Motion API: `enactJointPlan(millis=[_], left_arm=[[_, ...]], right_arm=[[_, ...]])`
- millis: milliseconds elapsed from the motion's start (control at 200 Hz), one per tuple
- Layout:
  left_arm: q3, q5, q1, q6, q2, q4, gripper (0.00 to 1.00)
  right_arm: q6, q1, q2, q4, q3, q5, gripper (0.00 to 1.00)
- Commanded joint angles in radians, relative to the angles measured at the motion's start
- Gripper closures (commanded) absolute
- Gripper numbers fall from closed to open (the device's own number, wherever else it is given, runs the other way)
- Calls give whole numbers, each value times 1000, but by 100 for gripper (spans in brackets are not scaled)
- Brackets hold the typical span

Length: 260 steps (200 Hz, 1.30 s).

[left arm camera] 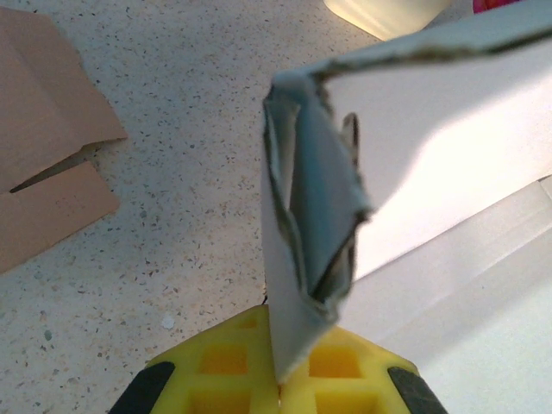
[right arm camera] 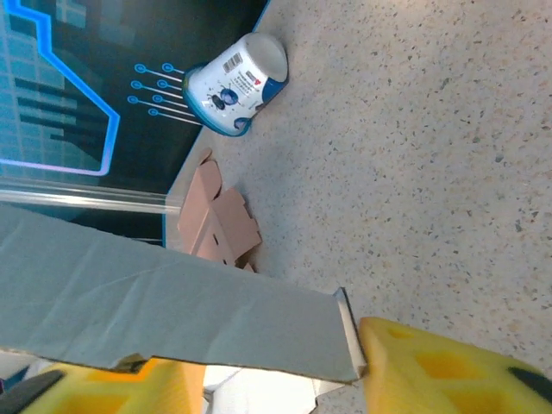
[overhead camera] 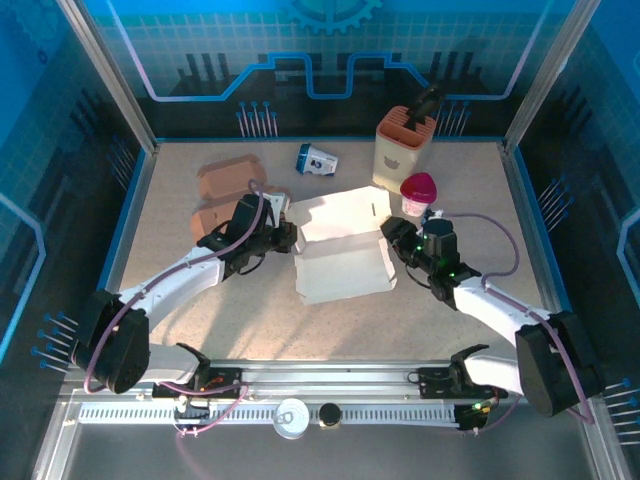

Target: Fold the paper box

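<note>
The white paper box (overhead camera: pixel 340 245) lies partly folded in the middle of the table. My left gripper (overhead camera: pixel 285 236) is at its left side. In the left wrist view its yellow fingers (left arm camera: pixel 216 371) are shut on a folded-over corner flap of the box (left arm camera: pixel 302 259) that stands upright. My right gripper (overhead camera: pixel 397 243) is at the box's right side. Its yellow fingers (right arm camera: pixel 448 371) stand wide apart with a raised grey-white flap (right arm camera: pixel 172 310) between them. The right finger touches the flap's end edge; the left one sits partly behind the flap.
One opened-out brown cardboard box lies behind the left gripper. A blue and white can (overhead camera: pixel 317 159) lies on its side at the back. A beige holder (overhead camera: pixel 403 145) and a pink-lidded cup (overhead camera: pixel 418 192) stand close behind the right gripper.
</note>
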<state>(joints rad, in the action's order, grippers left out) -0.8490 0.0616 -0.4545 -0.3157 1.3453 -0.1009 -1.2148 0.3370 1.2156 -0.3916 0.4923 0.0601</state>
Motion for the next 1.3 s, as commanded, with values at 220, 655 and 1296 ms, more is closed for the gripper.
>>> enactJointPlan(millis=[220,655,1296], left_arm=[[-13,-6,-8,20,-50,-16,100],[-19,-24,-24,37,-59,-23,100],[-33,-28,-27,52,-32,-22,100]], right_arm=[[-67,-59,42,-42,24,46,62],[-52,-123,156,21,139,188,63],[-182,-117,153,-114,127,273,72]])
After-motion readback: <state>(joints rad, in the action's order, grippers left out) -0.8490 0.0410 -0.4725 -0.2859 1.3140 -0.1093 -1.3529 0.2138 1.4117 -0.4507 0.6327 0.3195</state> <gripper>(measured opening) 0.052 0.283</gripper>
